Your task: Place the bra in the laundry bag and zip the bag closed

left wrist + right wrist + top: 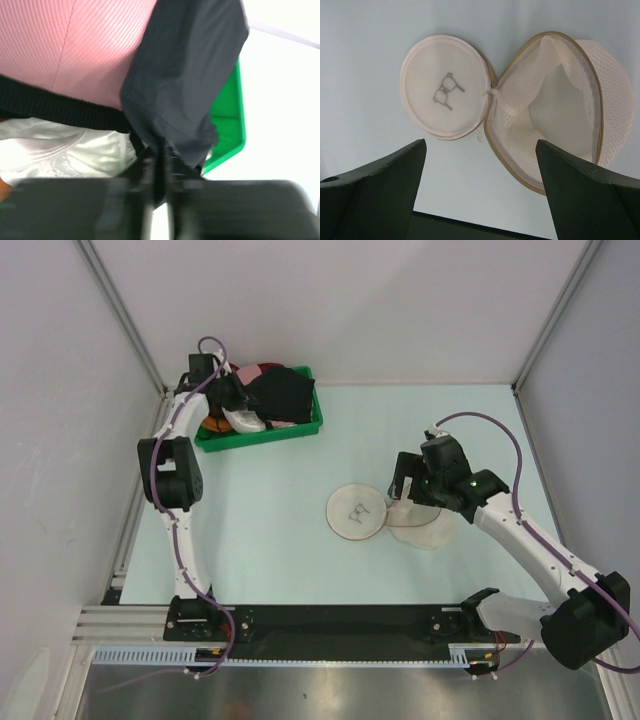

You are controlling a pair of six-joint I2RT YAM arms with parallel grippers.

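Bra [283, 392], black, lying in green bin [262, 437], upper left of the overhead frame; left gripper [159, 150] jaws clamping its fabric. Laundry bag [570, 100] sitting unzipped on table [280, 560], centre right, lid [445, 92] lying flat beside it; right gripper [480, 145] hovering above, jaws standing wide apart.

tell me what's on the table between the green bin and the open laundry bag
Nothing. The top view shows bare table between the green bin and the laundry bag.
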